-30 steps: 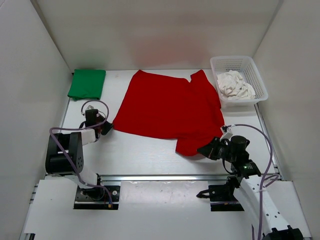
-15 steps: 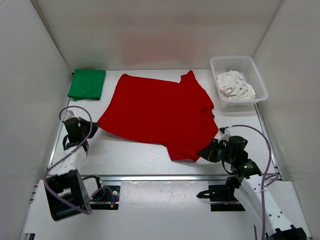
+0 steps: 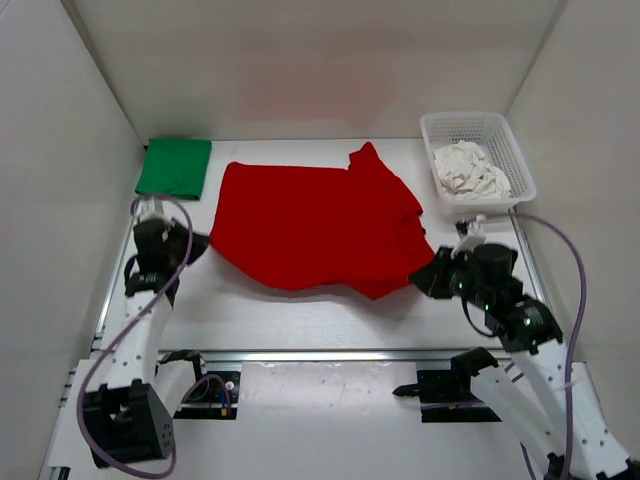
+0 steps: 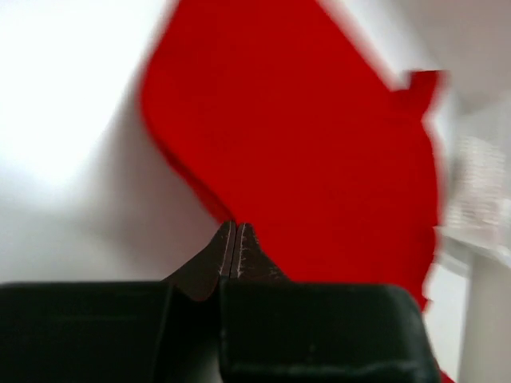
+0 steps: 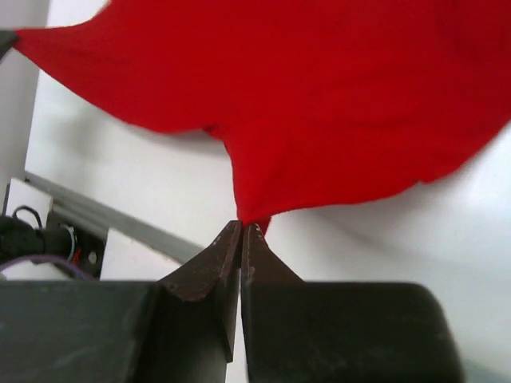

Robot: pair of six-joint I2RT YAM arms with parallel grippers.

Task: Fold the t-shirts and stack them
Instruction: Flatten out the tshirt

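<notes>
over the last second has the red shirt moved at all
Yes. The red t-shirt has shifted left: its left edge now lies closer to the folded green t-shirt, and its right side has drawn away from the white basket.

red t-shirt (image 3: 315, 225) spread centrally; green t-shirt (image 3: 175, 167) folded; off-white t-shirt (image 3: 470, 170) crumpled

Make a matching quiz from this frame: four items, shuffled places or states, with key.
Items:
1. green t-shirt
2. red t-shirt
3. off-white t-shirt
4. right gripper

Places or states:
a. crumpled in the basket
b. shut on the near edge of red cloth
c. folded, far left corner
d. spread out in the middle

Pairs: 1-c, 2-d, 3-a, 4-b
</notes>
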